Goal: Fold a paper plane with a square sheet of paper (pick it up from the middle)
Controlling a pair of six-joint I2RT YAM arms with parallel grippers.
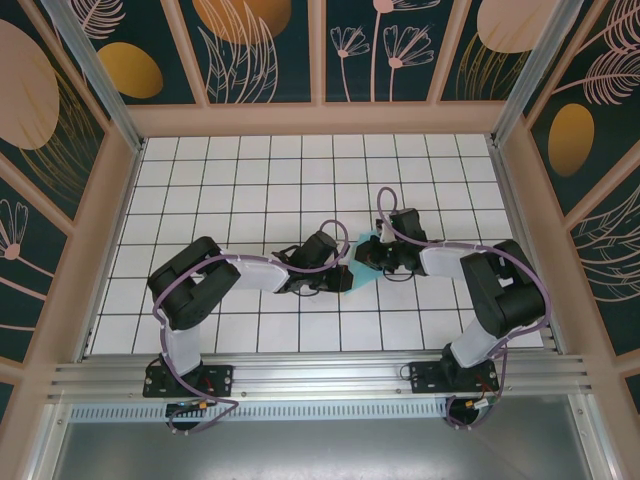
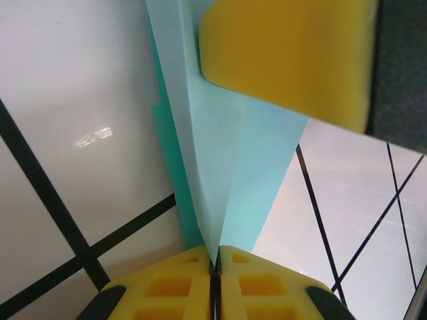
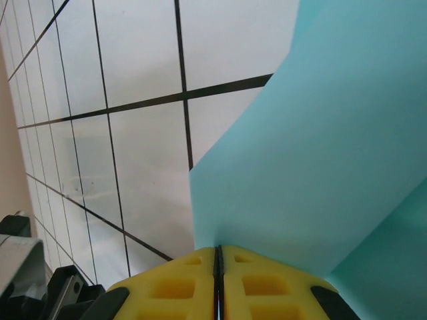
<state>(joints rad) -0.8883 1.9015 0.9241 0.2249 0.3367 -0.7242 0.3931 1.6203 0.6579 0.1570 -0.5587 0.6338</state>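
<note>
The left gripper (image 2: 215, 259) is clamped shut on the folded point of the paper (image 3: 320, 167) and the right gripper (image 3: 219, 259) is clamped shut on its edge, seemingly stretching it between them over the middle of the table (image 1: 200, 180) to steady a crease.

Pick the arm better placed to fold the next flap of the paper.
Right, probably. The right tool is shut on a loose, curving flap of the paper, free to swing. The left tool pinches the creased tip, so it suits anchoring.
</note>
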